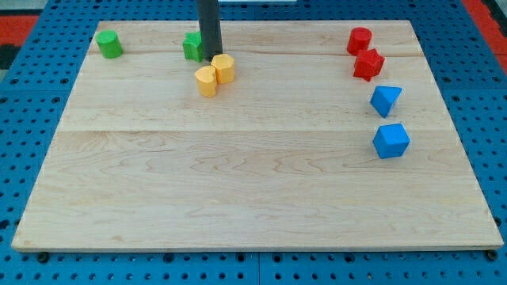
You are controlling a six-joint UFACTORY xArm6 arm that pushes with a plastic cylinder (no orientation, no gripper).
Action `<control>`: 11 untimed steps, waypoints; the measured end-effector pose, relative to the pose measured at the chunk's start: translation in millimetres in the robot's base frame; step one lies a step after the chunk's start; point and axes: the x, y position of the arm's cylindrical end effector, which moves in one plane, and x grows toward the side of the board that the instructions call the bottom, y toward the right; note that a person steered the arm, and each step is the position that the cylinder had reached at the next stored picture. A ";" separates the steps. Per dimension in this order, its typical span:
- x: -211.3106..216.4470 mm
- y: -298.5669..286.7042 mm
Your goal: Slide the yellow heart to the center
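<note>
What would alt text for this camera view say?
My tip rests near the view's top, between a green block and two touching yellow blocks on a wooden board. Another green block sits upper left; two red and two blue at right.

A pale wooden board [253, 190] with visible grain and plank seams is seen laid on a blue perforated surface [32, 265]. Red patches [16, 24] are glimpsed at the view's top corners. The scene is evenly lit.
</note>
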 end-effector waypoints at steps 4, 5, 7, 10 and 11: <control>28.2 -12.7; 38.9 -26.1; 65.0 -8.7; 92.9 -92.2; 67.6 -96.0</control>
